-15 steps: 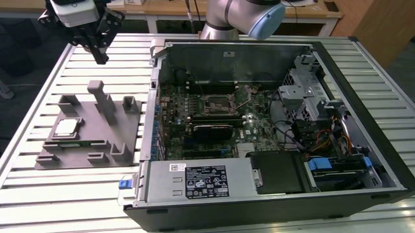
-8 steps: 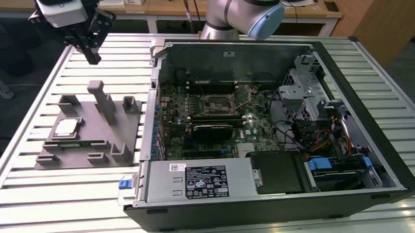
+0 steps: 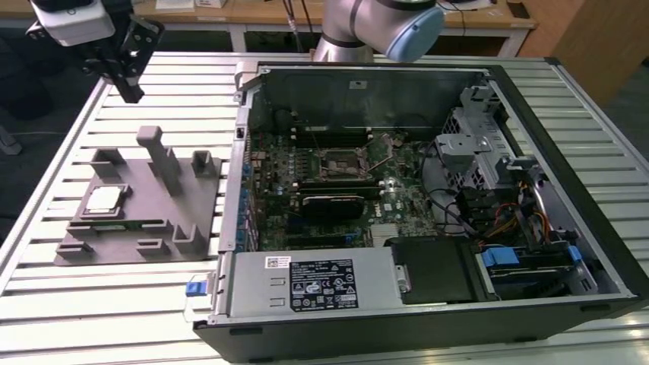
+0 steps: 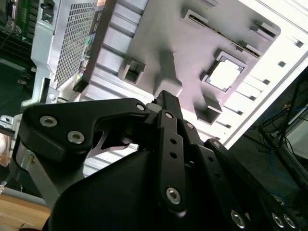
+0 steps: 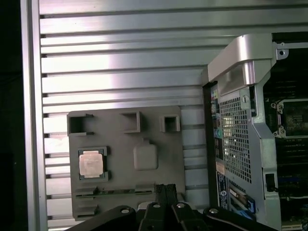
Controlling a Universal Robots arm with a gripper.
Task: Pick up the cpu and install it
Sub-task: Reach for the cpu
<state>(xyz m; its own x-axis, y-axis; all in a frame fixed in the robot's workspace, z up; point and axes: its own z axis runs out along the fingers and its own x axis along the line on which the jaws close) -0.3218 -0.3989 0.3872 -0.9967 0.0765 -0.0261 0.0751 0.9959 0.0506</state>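
The cpu [image 3: 105, 199] is a small silver square chip lying flat in a recess of the grey holder block [image 3: 152, 228], on the exterior view's left. It also appears in the first wrist view as the cpu [image 5: 91, 163] and in the second wrist view as the cpu [image 4: 224, 74]. My gripper [image 3: 132, 94] hangs high above the holder. Its black fingers are pressed together, with nothing between them, as the gripper [image 5: 166, 187] shows. The dark socket frame [image 3: 343, 161] sits on the motherboard inside the open case.
The open computer case [image 3: 568, 251] lies on the slatted aluminium table [image 3: 81, 304], right beside the holder. One tall grey post rises from the holder. The arm's base [image 3: 355, 30] stands behind the case. A green memory stick [image 3: 106, 226] rests in a holder slot.
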